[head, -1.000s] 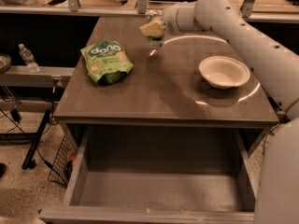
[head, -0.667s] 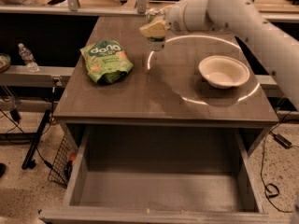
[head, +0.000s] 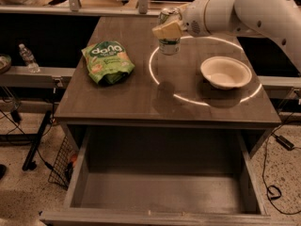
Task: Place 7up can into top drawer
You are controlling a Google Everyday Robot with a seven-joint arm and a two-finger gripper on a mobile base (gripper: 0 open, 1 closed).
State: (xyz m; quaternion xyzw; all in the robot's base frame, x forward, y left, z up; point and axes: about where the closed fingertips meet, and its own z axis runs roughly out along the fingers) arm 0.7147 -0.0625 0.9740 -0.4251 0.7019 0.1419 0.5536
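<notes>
The 7up can (head: 169,42) is a silvery can with green markings and a shiny top. It hangs upright above the back middle of the brown table (head: 141,102), clear of the surface. My gripper (head: 167,29) reaches in from the upper right and is shut on the can's upper part, its pale fingers (head: 164,30) across the can's front. The top drawer (head: 162,192) stands pulled out below the table's front edge, a wide grey box with a bare floor.
A green snack bag (head: 107,61) lies on the table's left. A white bowl (head: 225,72) sits on the right. My white arm (head: 249,8) crosses the upper right. A water bottle (head: 28,59) stands on a ledge at far left. Cables lie on the floor at right.
My gripper has lifted the can off the table and carried it forward and slightly up; the arm has drawn back toward the right.
</notes>
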